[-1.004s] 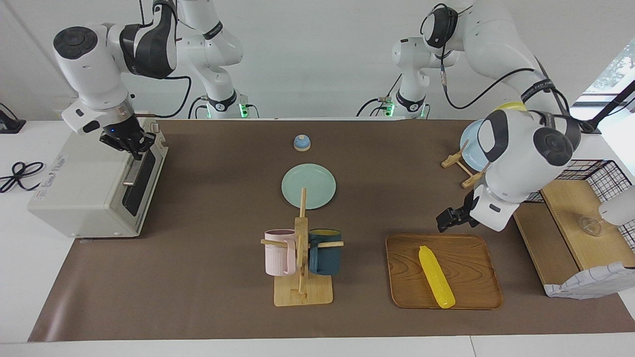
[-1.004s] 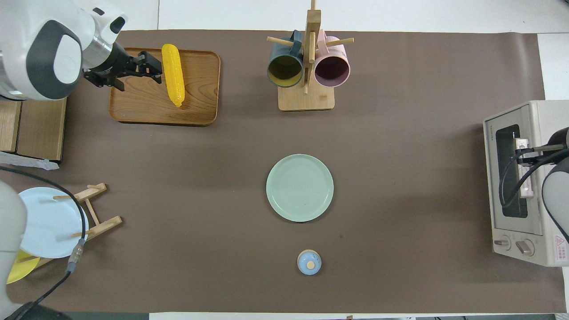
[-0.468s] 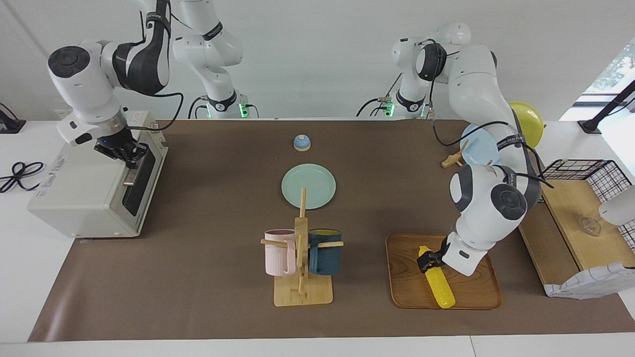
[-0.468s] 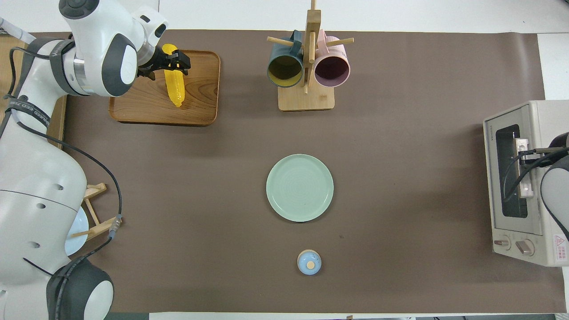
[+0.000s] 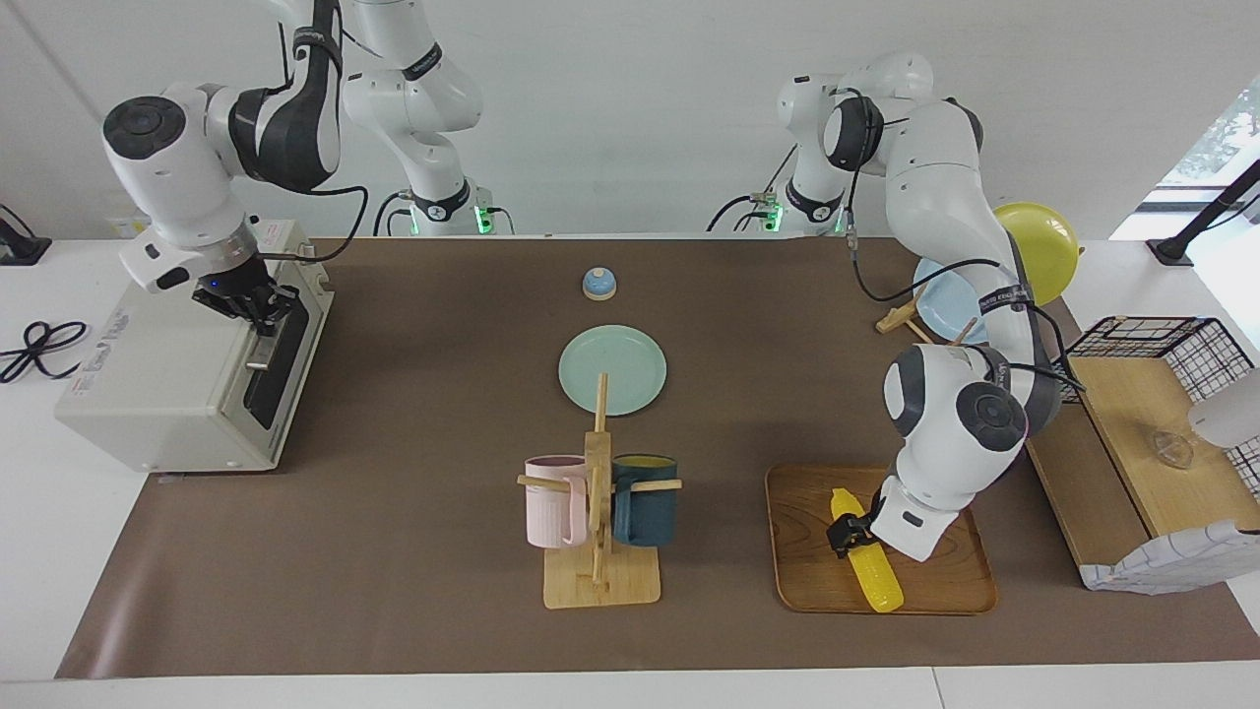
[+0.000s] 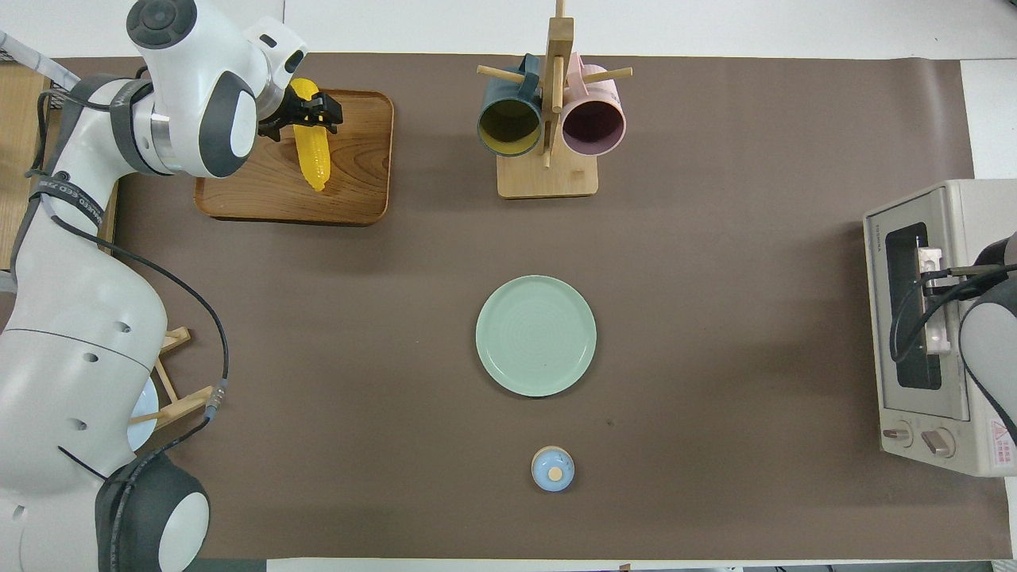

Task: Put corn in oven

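The yellow corn [image 5: 866, 566] lies on a wooden tray [image 5: 935, 581] at the left arm's end of the table, far from the robots; it also shows in the overhead view [image 6: 312, 151]. My left gripper [image 5: 845, 535] is low over the corn's middle, open, with a finger on each side of the cob [image 6: 308, 117]. The cream-white oven [image 5: 157, 374] stands at the right arm's end with its door shut. My right gripper [image 5: 246, 298] is at the top edge of the door, by the silver handle [image 5: 262, 340].
A green plate [image 5: 612, 369] lies mid-table, with a small blue bell [image 5: 599, 284] nearer the robots. A wooden mug rack [image 5: 600, 581] holds a pink and a dark blue mug. A plate rack [image 5: 915, 330], a wire basket [image 5: 1196, 345] and a wooden box [image 5: 1132, 433] stand by the tray.
My left gripper swung from beside the tray onto the corn and came down around it. My right gripper shifted slightly at the oven door's top edge. The corn has not moved.
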`<state>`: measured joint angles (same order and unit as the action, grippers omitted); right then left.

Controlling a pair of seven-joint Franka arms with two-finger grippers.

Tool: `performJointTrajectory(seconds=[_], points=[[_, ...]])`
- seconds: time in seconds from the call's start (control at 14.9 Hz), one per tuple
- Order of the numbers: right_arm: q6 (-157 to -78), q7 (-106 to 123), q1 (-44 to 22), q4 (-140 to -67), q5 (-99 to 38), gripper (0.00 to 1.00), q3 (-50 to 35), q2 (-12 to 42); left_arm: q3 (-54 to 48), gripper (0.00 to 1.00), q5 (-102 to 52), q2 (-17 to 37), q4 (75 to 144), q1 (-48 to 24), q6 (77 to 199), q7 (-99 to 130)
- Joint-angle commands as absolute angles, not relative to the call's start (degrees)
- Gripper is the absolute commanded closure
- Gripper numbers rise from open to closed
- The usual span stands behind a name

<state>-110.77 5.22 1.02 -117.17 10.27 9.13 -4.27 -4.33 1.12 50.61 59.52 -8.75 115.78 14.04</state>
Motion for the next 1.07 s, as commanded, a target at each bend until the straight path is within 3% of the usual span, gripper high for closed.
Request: performJointTrajectory(seconds=[0.0,0.27,0.54,0.67,1.0], points=[[-116.1,6.0,-0.5,-123.5,10.0,1.00,8.9,-4.7,-4.0,0.20,2.6,51.9,58.4,-9.0,117.5,13.8],[-121.1,5.5,-2.9,-124.7,9.9,1.00,8.9,-1.6,-4.0,0.96,2.5,51.9,58.4,-9.0,117.9,13.8],[-124.2,5.5,-3.0,-125.2,9.8,1.00,8.9,1.1,-4.0,1.00,1.4,50.3,58.4,-9.0,113.7,14.1],[-126.9,5.5,-3.3,-126.6,9.8,1.00,8.8,1.8,-3.8,1.00,-1.7,45.2,60.1,-8.9,110.1,14.7],[-133.1,5.4,-4.4,-131.4,8.7,1.00,8.9,1.2,-4.3,1.00,-2.7,27.1,76.5,-9.9,106.2,24.0]])
